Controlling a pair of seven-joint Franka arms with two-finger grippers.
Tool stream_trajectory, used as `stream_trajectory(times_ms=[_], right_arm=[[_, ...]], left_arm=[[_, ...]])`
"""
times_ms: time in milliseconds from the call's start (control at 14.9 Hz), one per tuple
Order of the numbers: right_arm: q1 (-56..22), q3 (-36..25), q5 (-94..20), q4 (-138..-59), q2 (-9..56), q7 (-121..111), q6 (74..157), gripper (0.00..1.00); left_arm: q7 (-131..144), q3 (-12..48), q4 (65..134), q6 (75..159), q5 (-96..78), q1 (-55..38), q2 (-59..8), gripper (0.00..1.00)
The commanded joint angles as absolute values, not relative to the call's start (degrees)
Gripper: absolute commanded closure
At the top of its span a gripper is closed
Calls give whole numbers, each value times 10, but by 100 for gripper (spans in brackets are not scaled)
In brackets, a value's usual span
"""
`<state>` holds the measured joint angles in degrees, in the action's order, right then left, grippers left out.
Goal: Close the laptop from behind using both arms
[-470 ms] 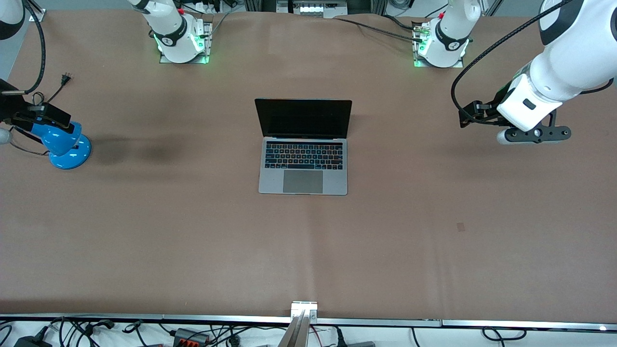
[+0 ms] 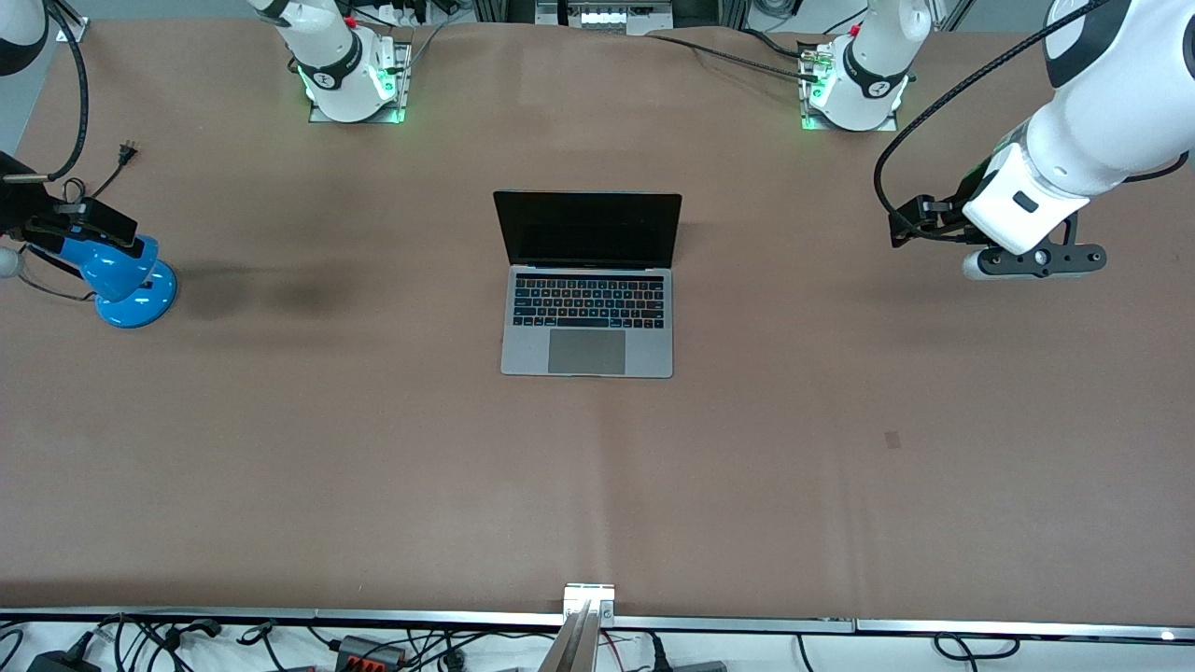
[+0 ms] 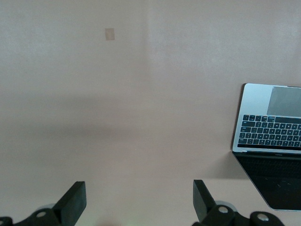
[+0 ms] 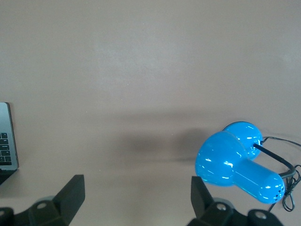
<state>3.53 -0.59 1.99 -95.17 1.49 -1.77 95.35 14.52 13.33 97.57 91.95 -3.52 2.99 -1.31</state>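
The laptop [image 2: 587,299] lies open in the middle of the table, its black screen upright and facing the front camera. Its edge also shows in the left wrist view [image 3: 268,127] and in the right wrist view [image 4: 5,141]. My left gripper [image 2: 1034,266] hangs open and empty above bare table toward the left arm's end, well apart from the laptop; the left wrist view [image 3: 138,200] shows its jaws wide apart. My right gripper [image 2: 56,229] hangs open and empty at the right arm's end of the table, over a blue lamp; its jaws also stand wide apart in the right wrist view [image 4: 136,197].
A blue desk lamp [image 2: 126,280] with a black cord stands at the right arm's end of the table; it also shows in the right wrist view [image 4: 235,165]. Brown table surface [image 2: 840,467] surrounds the laptop. A small patch [image 2: 893,439] marks the table.
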Motion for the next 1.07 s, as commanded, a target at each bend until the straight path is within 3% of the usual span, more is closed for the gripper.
stream_trajectory(times_ms=[0, 67, 134, 268, 336, 1007], right_arm=[[38, -3, 10, -969, -2, -21, 957, 13], [38, -3, 10, -969, -2, -21, 955, 30], [38, -3, 10, -969, -1, -21, 954, 47], [38, -2, 10, -969, 0, -21, 951, 86], [37, -2, 10, -969, 0, -20, 950, 97], [7, -2, 5, -973, 23, -11, 901, 100]], left_arm=[[139, 133, 963, 892, -38, 33, -10, 54], [139, 134, 956, 880, -37, 33, -10, 87], [139, 136, 950, 878, -36, 33, -10, 99], [132, 137, 948, 873, -37, 33, -10, 100], [111, 136, 948, 868, -37, 33, -10, 100], [82, 152, 990, 855, -43, 40, 15, 100]])
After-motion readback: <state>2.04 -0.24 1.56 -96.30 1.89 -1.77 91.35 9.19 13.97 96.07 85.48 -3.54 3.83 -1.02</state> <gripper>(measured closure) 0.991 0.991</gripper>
